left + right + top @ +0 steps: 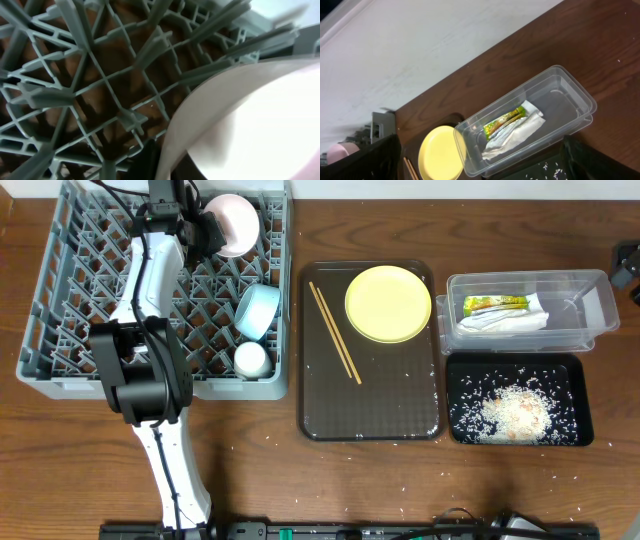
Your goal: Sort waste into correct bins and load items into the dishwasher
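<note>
Overhead: white bowl (238, 222) in L gripper (209, 232)

No word, number or brand can be read anywhere in these views. The green-and-yellow snack wrapper (495, 304) (506, 121), lying in the clear tub (600, 290) (570, 100) at three o'clock from the yellow plate (388, 302), carries dark print along its length, but it is too small and blurred to make out.
</note>
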Motion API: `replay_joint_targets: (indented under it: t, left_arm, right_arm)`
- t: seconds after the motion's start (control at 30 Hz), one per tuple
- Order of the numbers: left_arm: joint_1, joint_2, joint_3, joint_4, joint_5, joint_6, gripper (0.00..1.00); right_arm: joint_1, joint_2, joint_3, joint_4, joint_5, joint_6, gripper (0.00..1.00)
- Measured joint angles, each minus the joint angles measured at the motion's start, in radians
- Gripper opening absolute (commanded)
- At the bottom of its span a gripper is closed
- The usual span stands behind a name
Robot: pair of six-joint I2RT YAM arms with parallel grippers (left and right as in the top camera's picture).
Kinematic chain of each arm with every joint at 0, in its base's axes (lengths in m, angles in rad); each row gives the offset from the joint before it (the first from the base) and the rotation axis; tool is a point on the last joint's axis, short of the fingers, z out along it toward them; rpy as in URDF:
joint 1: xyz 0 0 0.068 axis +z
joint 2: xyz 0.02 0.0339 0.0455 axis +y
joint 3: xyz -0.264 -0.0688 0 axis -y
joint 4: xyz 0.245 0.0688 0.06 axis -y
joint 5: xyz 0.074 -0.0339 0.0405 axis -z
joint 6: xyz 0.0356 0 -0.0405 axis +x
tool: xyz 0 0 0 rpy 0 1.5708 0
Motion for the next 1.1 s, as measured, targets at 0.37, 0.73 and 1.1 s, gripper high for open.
replay_joint_targets:
  t: [0.37,0.73,1.1]
  left_arm:
    - [-0.008,-0.023,0.0,-0.021,-0.083,0.0,0.07]
    - [-0.214,-0.198,0.0,-0.044,-0.763,0.05,0.07]
    - [-0.405,-0.039,0.0,0.089,-1.42,0.069,0.07]
  right_arm:
    - [0.0,0.0,0.0,0.0,0.0,0.0,0.99]
    - [0.0,0.0,0.0,0.0,0.0,0.0,0.99]
    - [0.0,0.0,0.0,0.0,0.0,0.0,0.99]
